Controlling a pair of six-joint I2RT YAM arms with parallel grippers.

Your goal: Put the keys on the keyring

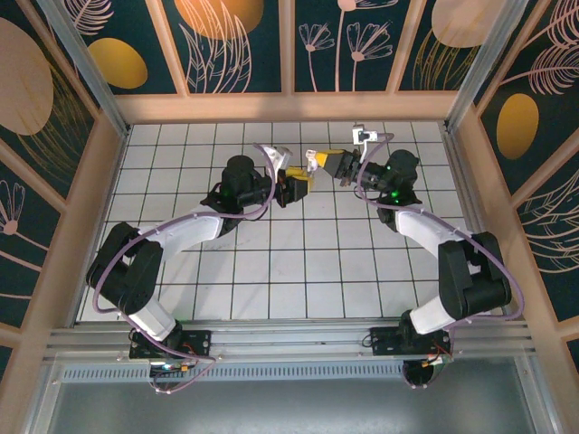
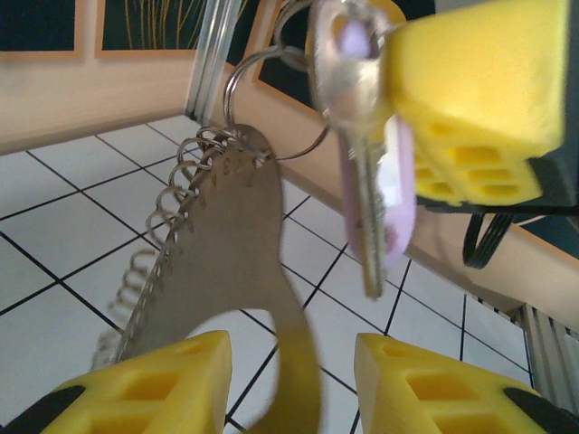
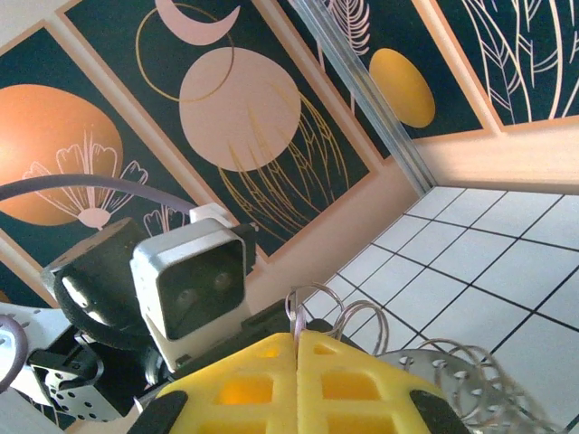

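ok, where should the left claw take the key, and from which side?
Probably the free shank, from below, pads on its flat faces: the key hangs tip-down, head pinched in the right claw. The left claw sits underneath, open, with the keyring between its fingers.

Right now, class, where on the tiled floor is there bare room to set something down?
Free: middle tiles between the left arm and right arm, down to the front rail; far-left tiles by the back wall. Crowded: far centre, where both jaws meet around the key.
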